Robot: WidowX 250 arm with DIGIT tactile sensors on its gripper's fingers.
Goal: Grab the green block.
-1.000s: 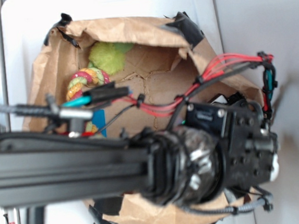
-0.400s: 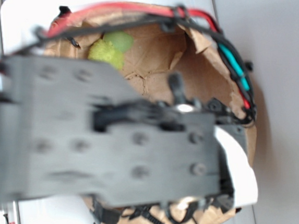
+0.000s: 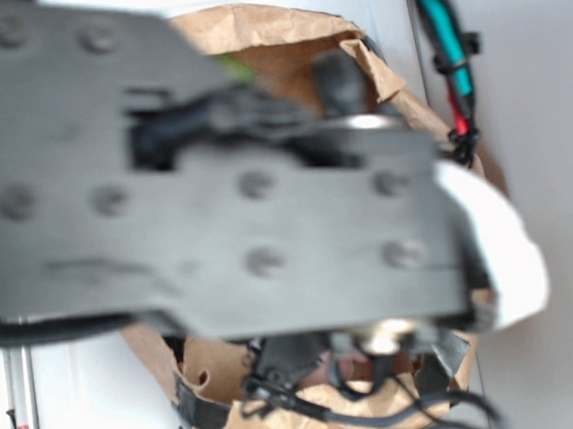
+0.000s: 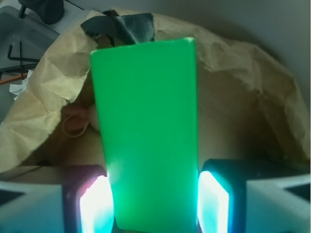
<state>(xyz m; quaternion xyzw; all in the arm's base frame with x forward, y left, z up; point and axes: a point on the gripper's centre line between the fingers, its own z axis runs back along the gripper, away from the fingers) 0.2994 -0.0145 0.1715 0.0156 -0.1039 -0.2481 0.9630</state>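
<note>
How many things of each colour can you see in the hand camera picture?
Green: 1, the flat green block, pinched in the gripper
Brown: 1, the crumpled brown paper bag
Black: several, including the black tape patch on the bag's rim
Total: more than 3

A pale grey wall (image 3: 545, 71) (evenly lit) rises beside a white tabletop (image 3: 92, 402).

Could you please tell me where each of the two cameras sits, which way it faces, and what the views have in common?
Exterior: sits above, looking down at the brown paper bag; the blurred dark robot arm fills most of the frame.
Wrist: rides on the gripper, looking forward along its fingers at the green block clamped between them, bag behind.
Shared: both show the paper bag; the block appears only in the wrist view.
</note>
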